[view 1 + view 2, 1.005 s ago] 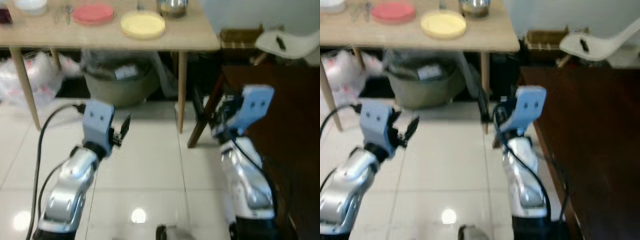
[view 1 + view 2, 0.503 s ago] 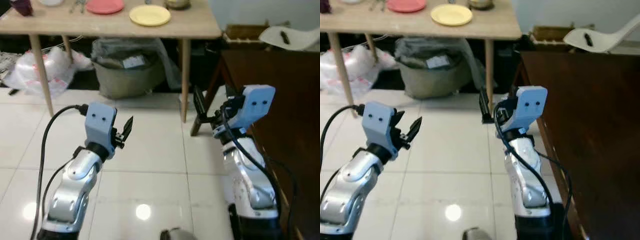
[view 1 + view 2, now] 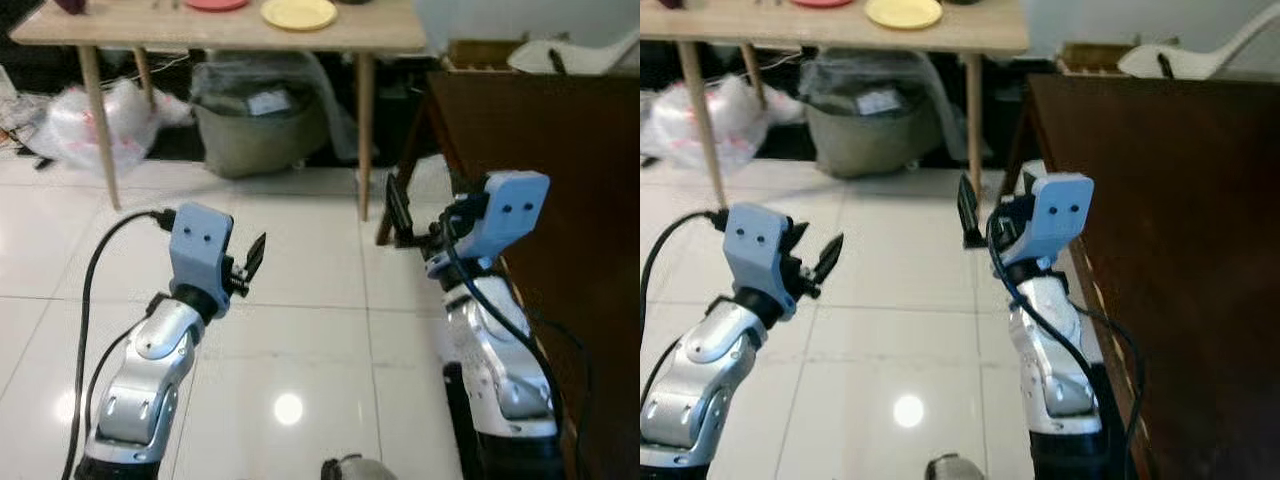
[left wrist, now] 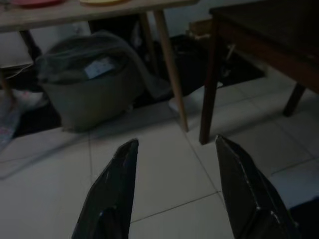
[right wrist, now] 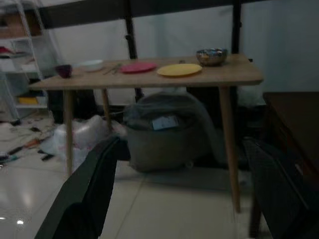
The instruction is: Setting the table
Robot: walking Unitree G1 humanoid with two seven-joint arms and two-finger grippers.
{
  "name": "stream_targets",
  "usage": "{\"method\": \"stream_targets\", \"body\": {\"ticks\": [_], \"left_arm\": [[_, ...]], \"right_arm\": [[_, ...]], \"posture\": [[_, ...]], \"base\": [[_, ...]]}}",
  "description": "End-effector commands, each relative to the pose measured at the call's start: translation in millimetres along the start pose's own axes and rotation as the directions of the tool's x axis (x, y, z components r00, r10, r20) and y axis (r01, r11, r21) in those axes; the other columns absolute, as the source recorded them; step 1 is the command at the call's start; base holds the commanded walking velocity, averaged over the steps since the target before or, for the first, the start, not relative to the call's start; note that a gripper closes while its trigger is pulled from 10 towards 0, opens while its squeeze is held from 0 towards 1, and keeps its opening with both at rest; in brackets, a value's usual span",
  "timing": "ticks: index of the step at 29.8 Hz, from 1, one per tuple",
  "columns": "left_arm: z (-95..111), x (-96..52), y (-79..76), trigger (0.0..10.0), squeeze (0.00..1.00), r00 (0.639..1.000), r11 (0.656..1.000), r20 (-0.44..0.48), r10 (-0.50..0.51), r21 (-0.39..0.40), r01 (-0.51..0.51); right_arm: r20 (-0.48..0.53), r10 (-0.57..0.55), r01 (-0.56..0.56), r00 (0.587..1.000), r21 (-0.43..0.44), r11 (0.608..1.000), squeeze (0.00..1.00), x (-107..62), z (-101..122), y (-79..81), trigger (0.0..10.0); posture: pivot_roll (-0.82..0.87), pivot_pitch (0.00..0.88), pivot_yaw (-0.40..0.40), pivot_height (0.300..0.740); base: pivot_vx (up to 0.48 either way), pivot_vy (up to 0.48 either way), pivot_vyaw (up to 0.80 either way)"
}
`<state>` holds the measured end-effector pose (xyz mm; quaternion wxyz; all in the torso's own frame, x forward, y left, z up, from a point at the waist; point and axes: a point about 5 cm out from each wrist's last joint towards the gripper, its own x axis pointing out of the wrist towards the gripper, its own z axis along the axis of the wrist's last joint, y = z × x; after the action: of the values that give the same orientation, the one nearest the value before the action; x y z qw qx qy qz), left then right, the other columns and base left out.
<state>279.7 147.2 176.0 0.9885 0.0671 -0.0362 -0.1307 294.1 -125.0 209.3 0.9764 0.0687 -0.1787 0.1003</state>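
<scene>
A grey bin lined with clear plastic (image 3: 262, 120) sits on the white tiled floor (image 3: 300, 330) beneath the table's right end, beside a crumpled white plastic bag (image 3: 85, 125). Against the far wall, a white chair (image 3: 1195, 55) stands near a cardboard box (image 3: 1090, 55). A metal shelf rack (image 5: 22, 59) stands further off.

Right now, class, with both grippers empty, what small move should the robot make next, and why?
Probably keep backing away from the light wooden table. The yellow plate, pink plate and metal bowl sit there, beyond reach, while the left gripper and right gripper are open, holding nothing.
</scene>
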Motion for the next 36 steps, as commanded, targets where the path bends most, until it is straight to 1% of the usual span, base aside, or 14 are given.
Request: {"method": "stream_targets", "body": {"ticks": [1, 11, 15, 36], "left_arm": [[-4.7, -1.5, 1.5, 10.0, 0.02, 1.000, 1.000, -0.026, 0.009, -0.001, -0.009], [-4.8, -0.6, 0.8, 10.0, 0.02, 1.000, 1.000, -0.029, 0.011, -0.001, -0.011], [-5.5, -0.7, 1.3, 10.0, 0.02, 0.999, 1.000, -0.033, 0.014, 0.001, -0.014], [-5.9, -0.9, 1.0, 10.0, 0.02, 0.999, 1.000, -0.035, 0.014, 0.001, -0.014]], "right_arm": [[-0.006, 0.007, -0.007, 1.000, -0.001, 1.000, 0.00, -0.2, -0.9, 2.9, 10.0], [-0.010, 0.009, -0.009, 1.000, 0.002, 1.000, 0.00, -0.4, -1.3, 2.7, 10.0], [-0.021, 0.006, -0.005, 1.000, 0.021, 1.000, 0.00, -0.8, -2.7, 2.7, 10.0], [-0.022, 0.003, -0.003, 1.000, 0.020, 1.000, 0.00, -0.7, -2.2, 2.4, 10.0]], "posture": [[-0.09, 0.051, 0.034, 0.740], [-0.09, 0.053, 0.034, 0.740], [-0.09, 0.054, 0.034, 0.740], [-0.09, 0.057, 0.033, 0.740]], "base": [[0.000, 0.000, 0.00], [0.000, 0.000, 0.00], [0.000, 0.000, -0.78], [0.000, 0.000, -0.78]]}}
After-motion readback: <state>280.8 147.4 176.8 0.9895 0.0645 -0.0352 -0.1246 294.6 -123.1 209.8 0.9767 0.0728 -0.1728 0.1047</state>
